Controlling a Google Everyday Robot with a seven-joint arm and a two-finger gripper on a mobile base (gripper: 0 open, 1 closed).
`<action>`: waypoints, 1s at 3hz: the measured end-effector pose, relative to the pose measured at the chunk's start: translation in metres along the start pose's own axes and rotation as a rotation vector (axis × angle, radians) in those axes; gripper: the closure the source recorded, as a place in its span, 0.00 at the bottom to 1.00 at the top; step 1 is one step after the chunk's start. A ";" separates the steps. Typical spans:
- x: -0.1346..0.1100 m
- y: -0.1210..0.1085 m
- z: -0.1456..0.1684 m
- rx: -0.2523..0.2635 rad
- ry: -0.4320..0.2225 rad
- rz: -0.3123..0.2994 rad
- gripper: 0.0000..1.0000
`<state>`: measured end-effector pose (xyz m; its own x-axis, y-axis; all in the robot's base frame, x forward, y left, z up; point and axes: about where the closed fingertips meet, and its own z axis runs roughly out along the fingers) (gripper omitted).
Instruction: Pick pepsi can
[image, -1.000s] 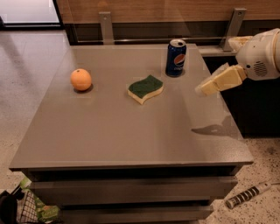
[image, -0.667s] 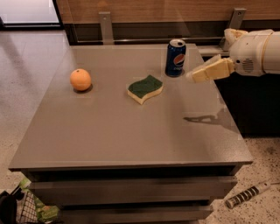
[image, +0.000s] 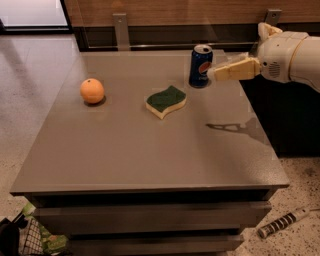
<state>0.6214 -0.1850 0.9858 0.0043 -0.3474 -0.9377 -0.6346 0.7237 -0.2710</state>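
Note:
The pepsi can (image: 200, 65), dark blue with a round red-white-blue logo and a silver top, stands upright near the far right of the grey table (image: 135, 150). My gripper (image: 214, 75) reaches in from the right on a white arm. Its cream tip is just right of the can, higher than the can's top and in front of it. It does not touch the can. It hovers above the table and casts a shadow on the surface below it.
An orange (image: 92, 90) sits at the left of the table. A green and yellow sponge (image: 166, 101) lies in the middle, left and nearer than the can. A wood and glass wall runs behind. A striped tool (image: 285, 222) lies on the floor at the right.
My gripper has moved left and up towards the can, from well right of it to above the table in front of it. The can, sponge and orange have not moved.

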 end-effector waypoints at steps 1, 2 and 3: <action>0.014 -0.009 0.022 -0.031 -0.041 0.063 0.00; 0.036 -0.021 0.055 -0.067 -0.110 0.158 0.00; 0.052 -0.029 0.078 -0.090 -0.148 0.213 0.00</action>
<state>0.6996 -0.1774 0.9281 -0.0278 -0.0969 -0.9949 -0.6993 0.7131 -0.0499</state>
